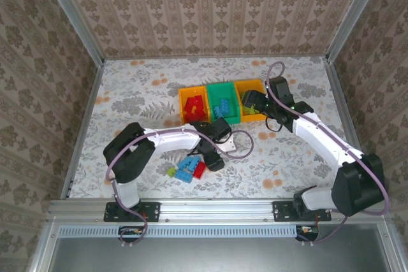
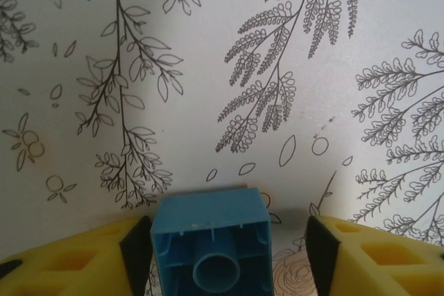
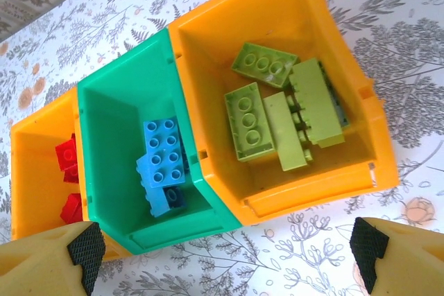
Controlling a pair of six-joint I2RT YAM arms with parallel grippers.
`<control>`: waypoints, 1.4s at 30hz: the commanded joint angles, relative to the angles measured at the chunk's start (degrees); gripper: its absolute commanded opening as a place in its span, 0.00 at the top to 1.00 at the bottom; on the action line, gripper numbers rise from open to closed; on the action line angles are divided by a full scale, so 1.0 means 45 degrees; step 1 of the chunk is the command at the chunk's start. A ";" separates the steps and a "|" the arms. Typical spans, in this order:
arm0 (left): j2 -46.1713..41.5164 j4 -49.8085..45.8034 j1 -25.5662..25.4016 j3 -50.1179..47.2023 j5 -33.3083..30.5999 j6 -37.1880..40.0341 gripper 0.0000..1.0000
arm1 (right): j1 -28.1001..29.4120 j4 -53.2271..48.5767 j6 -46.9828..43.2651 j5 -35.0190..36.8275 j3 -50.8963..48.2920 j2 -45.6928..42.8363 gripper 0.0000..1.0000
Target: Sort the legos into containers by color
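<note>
We see the left gripper (image 2: 229,258) open around a blue brick (image 2: 211,240), and the right gripper (image 3: 225,251) open above the bins.

At the bottom of the left wrist view, the fingers stand wider than the brick. It sits close against the pad on the frame's left, with a clear gap on the right. From above, a small pile of loose bricks (image 1: 188,169) lies lower centre on the table (image 1: 140,93), below the bins. The right gripper's fingers are spread wide and hold nothing. Under them we see green bricks (image 3: 277,112) in the right-hand orange bin (image 3: 312,199), blue bricks (image 3: 163,161) in the green bin (image 3: 111,136), and red bricks (image 3: 68,161) in the left-hand orange bin (image 3: 35,171).
</note>
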 commanded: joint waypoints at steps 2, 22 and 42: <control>0.0247 -0.0441 -0.0076 0.0399 0.0114 0.0278 0.46 | -0.0274 -0.0314 0.0425 0.0576 -0.0577 -0.0592 0.05; -0.0153 -0.0194 0.0114 0.1066 -0.0881 -0.0424 0.70 | -0.1087 -0.0622 0.0898 0.1004 -0.2020 -0.1904 0.01; 0.1549 0.0686 0.4016 0.6710 0.1494 -0.4327 0.67 | -0.0037 -0.0491 0.0918 0.0217 -0.4900 -0.3278 0.05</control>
